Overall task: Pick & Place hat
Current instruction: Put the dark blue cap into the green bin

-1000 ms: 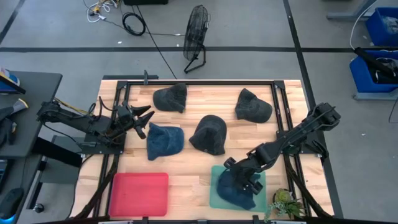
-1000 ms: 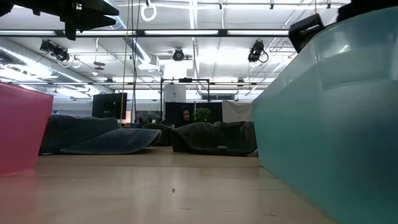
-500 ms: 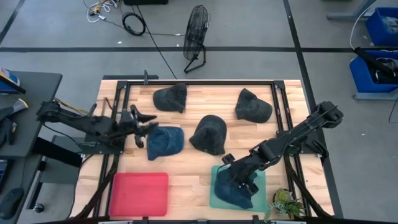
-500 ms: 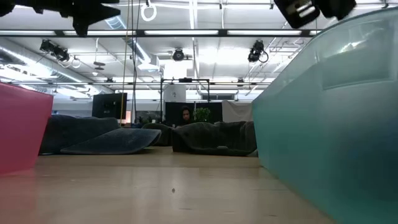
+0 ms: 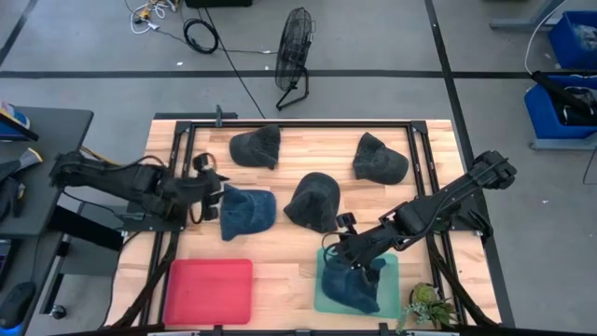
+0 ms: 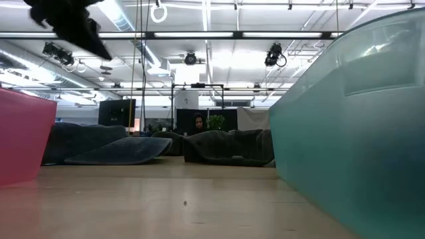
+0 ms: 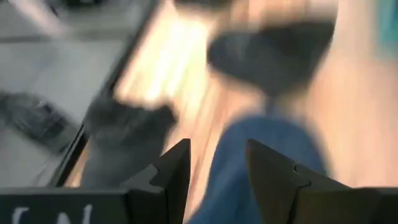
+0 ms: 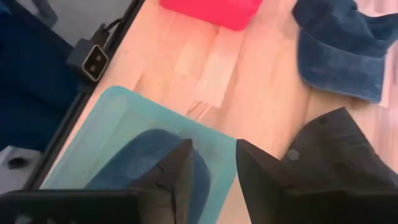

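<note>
A blue hat [image 5: 247, 212] lies flat on the wooden table, left of centre. My left gripper [image 5: 213, 191] hovers open just left of it; its wrist view is blurred, with that hat [image 7: 261, 162] right ahead of the open fingers. A second blue hat [image 5: 347, 289] rests in the teal tray [image 5: 387, 266] at the near edge. My right gripper [image 5: 342, 235] is open above the tray's far left corner, clear of this hat [image 8: 134, 162].
Three dark grey hats lie on the table: far left [image 5: 256, 147], far right [image 5: 381, 159] and centre [image 5: 314, 203], the last close to my right gripper. A red tray [image 5: 209, 289] sits near left. A small plant [image 5: 429, 303] stands by the teal tray.
My left gripper has come down beside the blue hat on the table and turned about. My right gripper has drawn back from the hat in the teal tray, toward the far edge and a little left. That hat stays in the tray.
</note>
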Action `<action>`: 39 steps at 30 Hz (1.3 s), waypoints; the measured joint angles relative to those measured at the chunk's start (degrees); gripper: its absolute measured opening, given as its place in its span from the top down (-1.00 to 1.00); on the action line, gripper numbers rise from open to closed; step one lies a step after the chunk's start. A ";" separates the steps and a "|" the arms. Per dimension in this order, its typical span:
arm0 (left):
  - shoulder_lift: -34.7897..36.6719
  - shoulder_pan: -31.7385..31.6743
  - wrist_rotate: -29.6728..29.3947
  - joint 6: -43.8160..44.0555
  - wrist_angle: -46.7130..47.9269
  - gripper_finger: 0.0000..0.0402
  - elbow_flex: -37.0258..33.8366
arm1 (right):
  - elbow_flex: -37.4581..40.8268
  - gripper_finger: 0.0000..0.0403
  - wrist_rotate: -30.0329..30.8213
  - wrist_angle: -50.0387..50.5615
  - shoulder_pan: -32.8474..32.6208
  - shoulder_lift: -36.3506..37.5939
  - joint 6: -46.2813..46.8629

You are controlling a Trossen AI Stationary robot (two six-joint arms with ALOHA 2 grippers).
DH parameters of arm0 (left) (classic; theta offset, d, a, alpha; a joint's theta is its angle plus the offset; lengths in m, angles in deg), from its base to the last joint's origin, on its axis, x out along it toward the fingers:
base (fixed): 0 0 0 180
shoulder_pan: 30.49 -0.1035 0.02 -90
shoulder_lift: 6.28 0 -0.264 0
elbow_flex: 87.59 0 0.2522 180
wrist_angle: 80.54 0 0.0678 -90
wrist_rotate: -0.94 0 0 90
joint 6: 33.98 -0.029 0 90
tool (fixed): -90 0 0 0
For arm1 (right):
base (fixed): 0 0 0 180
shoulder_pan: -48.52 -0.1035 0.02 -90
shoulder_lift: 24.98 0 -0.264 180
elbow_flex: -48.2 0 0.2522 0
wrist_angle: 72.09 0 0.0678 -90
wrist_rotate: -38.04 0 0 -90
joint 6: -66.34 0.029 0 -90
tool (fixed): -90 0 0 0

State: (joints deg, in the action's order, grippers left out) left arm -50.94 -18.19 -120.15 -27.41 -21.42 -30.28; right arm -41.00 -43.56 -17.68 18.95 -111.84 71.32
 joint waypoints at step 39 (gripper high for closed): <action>-43.35 -21.27 14.77 -12.98 -4.67 0.95 5.01 | 0.26 0.38 -0.29 0.65 2.02 -0.06 -2.48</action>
State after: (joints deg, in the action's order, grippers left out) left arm -94.29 -39.46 -105.37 -40.40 -26.08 -25.28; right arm -40.74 -43.84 -17.03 20.97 -111.90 68.84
